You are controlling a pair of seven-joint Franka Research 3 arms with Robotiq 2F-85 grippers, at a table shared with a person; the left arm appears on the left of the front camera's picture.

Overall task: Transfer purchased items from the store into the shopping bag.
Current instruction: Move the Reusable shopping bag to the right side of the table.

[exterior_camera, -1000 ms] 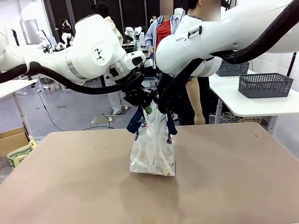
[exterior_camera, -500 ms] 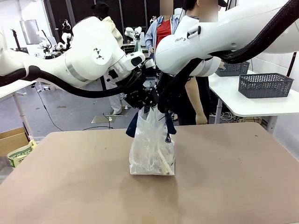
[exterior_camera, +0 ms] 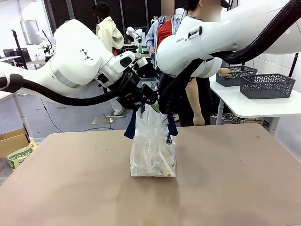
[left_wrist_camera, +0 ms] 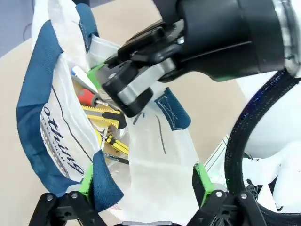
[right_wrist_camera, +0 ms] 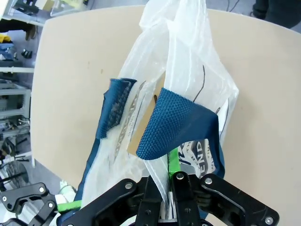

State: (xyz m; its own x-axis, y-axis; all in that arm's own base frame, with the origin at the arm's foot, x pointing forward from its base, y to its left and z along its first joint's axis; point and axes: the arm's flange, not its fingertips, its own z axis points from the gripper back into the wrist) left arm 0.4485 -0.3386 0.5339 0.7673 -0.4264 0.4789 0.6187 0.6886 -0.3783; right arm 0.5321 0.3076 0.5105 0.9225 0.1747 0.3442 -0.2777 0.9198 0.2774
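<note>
Nearest, looking down the left tool [left_wrist_camera: 143, 188]: spread wide, pinching nothing, with a navy handle [left_wrist_camera: 33, 94] of the shopping bag [left_wrist_camera: 150, 160] lying against one pad [left_wrist_camera: 87, 181]. Just past that, seeing the right tool [left_wrist_camera: 117, 89] at the bag mouth. From its own camera, reads as pressed together on the bag's clear film just below a folded navy handle. Inside the bag, can make out the purchased items [left_wrist_camera: 104, 120]: yellow-marked pieces and a red-handled one, plus a flat tan pack [right_wrist_camera: 141, 129]. From the front, seeing the bag upright around the middle of the surface [exterior_camera: 70, 188], somewhat nearer the far edge, with both tools at its top. Judging the step as late: goods look bagged, mouth held up by the right tool. Next move probably calls for closing the left tool squarely on the loose handle, without tugging the film or tipping the bag. Readable: navy script ending "othing" on the bag wall, block letters "END" in the logo by the right tool, "FRAN" on the right arm [exterior_camera: 202, 42]. Farther off, beyond the far right corner, seeing dark grey lattice baskets [exterior_camera: 267, 85] on a second, white surface [exterior_camera: 254, 106], with a person's hand [exterior_camera: 224, 72] at one. Cannot tell whether either is the store.
</note>
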